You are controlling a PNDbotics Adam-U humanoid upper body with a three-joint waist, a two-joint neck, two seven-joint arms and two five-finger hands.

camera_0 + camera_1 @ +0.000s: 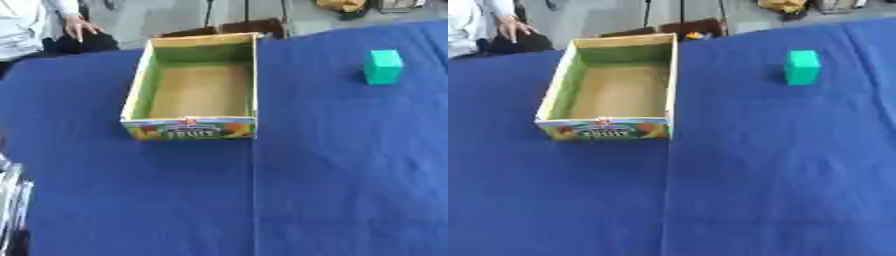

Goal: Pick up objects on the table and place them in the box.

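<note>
Green block (pixel 382 66) stands alone far right on the blue cloth (pixel 350 175), well apart from the empty box (pixel 137 89) far left, so nothing is grasped; left arm barely shows at the near-left edge, hand state indeterminable, right hand unseen.

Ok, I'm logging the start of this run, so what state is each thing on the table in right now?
Box: open at the top, upright on the blue cloth, nothing inside.
Green block: upright on the cloth, to the right of the box and apart from it, not held.
Blue cloth: spread flat over the table.
Left hand: only a silver part shows at the lower left edge; cannot tell.
Right hand: not in view.
</note>
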